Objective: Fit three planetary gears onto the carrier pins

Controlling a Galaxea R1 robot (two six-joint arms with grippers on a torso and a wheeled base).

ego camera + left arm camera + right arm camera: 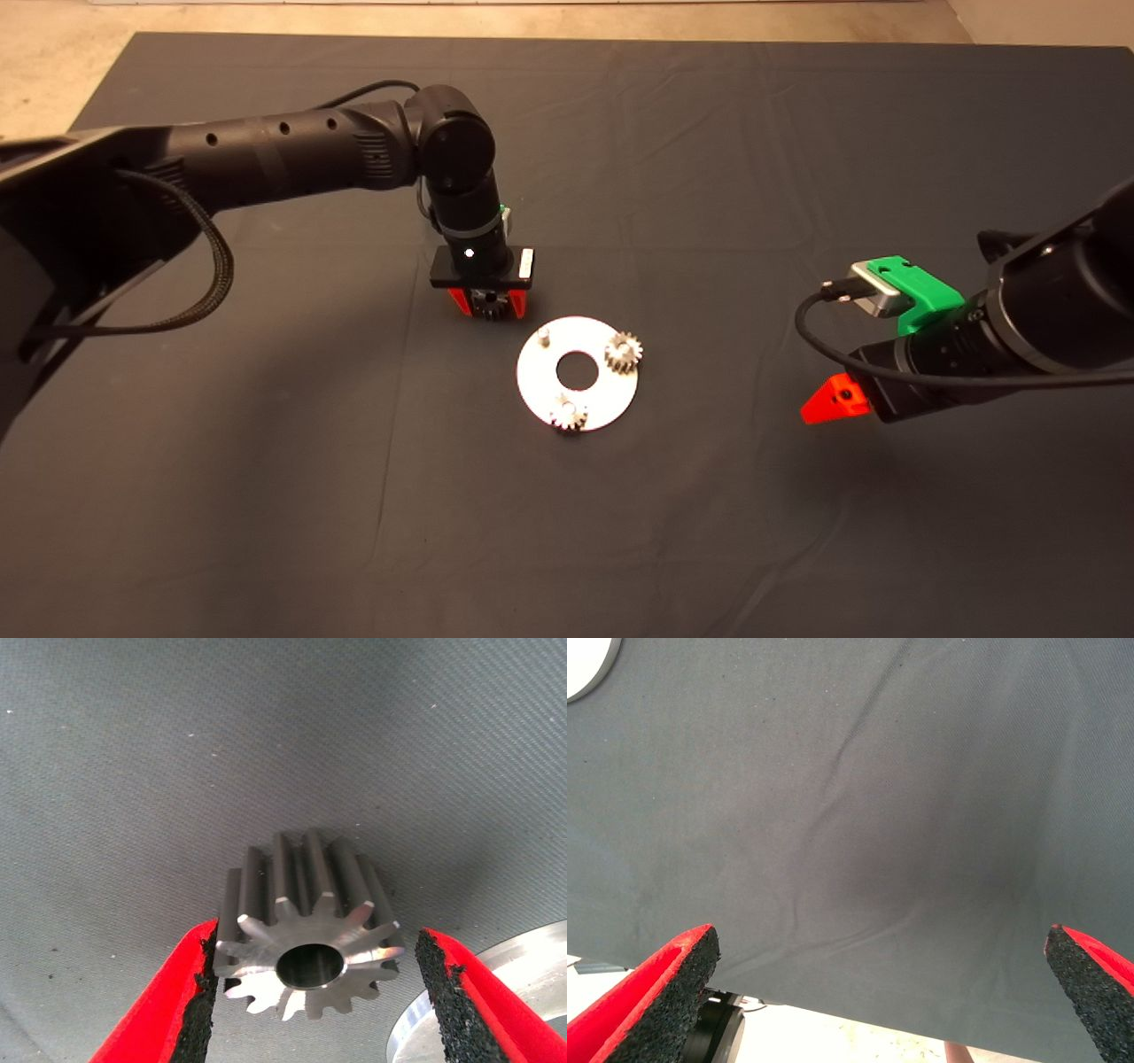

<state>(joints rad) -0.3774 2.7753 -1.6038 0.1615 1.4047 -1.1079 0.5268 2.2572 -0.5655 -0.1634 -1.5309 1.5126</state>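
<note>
The white-silver disc [540, 383] lies mid-mat. Two planetary gears [624, 352] [568, 414] sit on it, each on a pin. One of the carrier pins [544, 337] stands bare on the side of the disc nearest my left gripper [486, 304]. That gripper hangs just beyond the disc's rim, pointing down and shut on a third gear [306, 935]. The gear's hole faces the wrist camera, and the black pads [197, 1010] hug its teeth on both sides. My right gripper [833, 403] waits open to the right of the disc, nothing between its fingers [660, 992].
The disc's rim [496, 992] shows close beside the held gear. The dark mat [266, 496] has soft wrinkles. Pale floor [53, 62] lies beyond its far left corner, and the mat's edge [833, 1014] lies well away from the right gripper.
</note>
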